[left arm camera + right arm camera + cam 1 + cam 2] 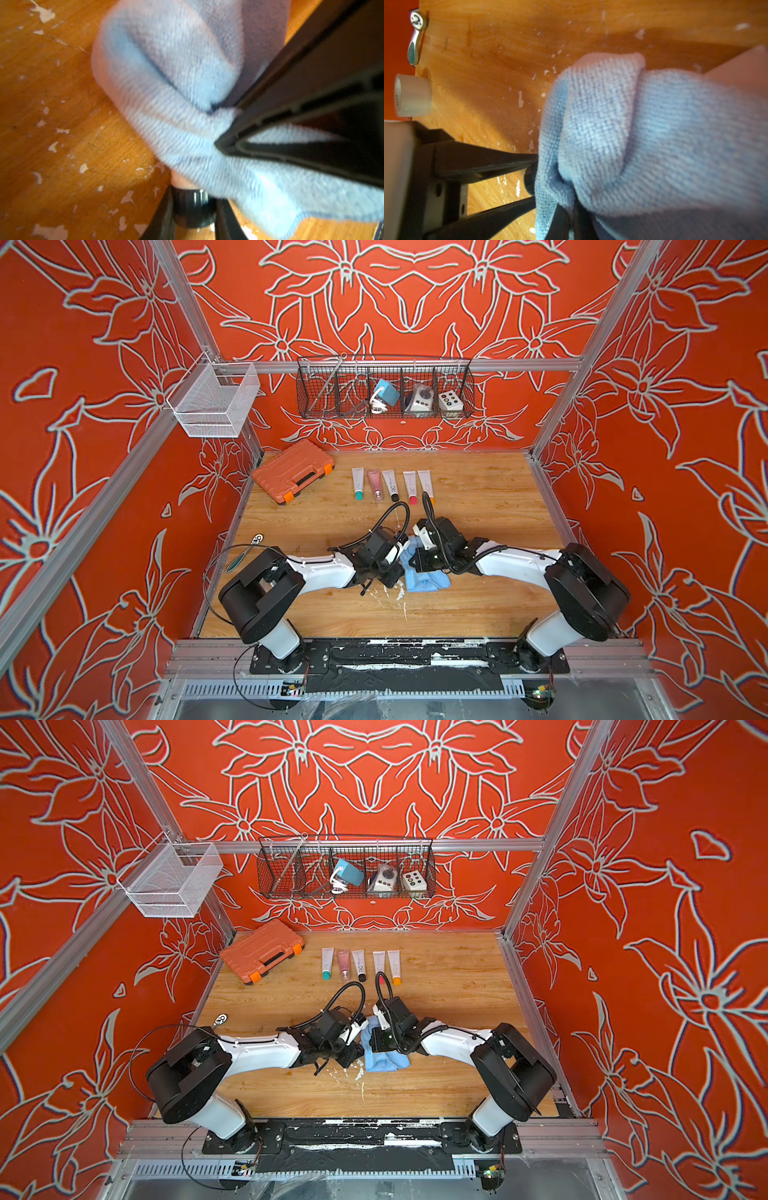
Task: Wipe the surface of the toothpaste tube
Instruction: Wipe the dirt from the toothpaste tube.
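The toothpaste tube lies near the middle of the table, almost wholly wrapped in a blue cloth (426, 578) (384, 1058). In the left wrist view only its black cap (193, 209) and a sliver of pale pink body (180, 182) show below the cloth (166, 87). My left gripper (193, 199) is shut on that cap. My right gripper (571, 214) is shut on a bunched fold of the cloth (643, 135), which drapes over the tube; the tube's pinkish tail (745, 66) pokes out beyond it. In both top views the two grippers meet over the cloth and hide the tube.
Several other tubes (392, 485) lie in a row at the back of the wooden table (478, 605). An orange tool case (293, 470) sits back left, a ratchet wrench (245, 551) by the left edge. A black wire basket (384, 389) and a white mesh basket (212, 402) hang above.
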### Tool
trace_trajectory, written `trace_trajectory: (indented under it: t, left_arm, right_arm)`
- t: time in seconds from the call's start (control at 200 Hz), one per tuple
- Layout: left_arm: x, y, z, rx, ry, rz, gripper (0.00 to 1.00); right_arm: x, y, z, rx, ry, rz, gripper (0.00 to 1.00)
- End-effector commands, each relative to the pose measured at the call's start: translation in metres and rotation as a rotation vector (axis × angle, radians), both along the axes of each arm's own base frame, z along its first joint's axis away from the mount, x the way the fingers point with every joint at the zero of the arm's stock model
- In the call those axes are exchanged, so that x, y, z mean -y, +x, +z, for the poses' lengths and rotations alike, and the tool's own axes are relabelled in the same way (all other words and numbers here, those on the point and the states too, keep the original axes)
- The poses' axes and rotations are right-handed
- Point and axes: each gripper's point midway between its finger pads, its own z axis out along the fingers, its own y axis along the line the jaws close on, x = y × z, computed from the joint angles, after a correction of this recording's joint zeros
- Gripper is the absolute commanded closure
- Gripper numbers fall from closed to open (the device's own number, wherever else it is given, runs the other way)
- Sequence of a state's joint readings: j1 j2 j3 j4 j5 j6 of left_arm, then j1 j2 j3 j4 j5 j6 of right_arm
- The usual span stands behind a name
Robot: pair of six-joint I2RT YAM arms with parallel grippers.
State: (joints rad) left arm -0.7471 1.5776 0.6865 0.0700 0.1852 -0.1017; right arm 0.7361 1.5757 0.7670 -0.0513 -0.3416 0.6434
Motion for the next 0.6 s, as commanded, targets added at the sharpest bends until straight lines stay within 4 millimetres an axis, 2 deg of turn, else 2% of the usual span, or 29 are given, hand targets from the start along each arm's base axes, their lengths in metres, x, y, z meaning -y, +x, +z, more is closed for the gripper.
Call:
trace_trajectory:
  t: [0.0, 0.595]
  left_arm:
    - [0.01, 0.003, 0.016, 0.03, -0.068, -0.014, 0.87]
    - [0.012, 0.0, 0.016, 0.024, -0.069, -0.043, 0.87]
  right_arm:
    - [0.027, 0.009, -0.019, -0.025, -0.118, -0.057, 1.0]
    - [0.077, 0.076, -0.011, 0.007, -0.201, -0.137, 1.0]
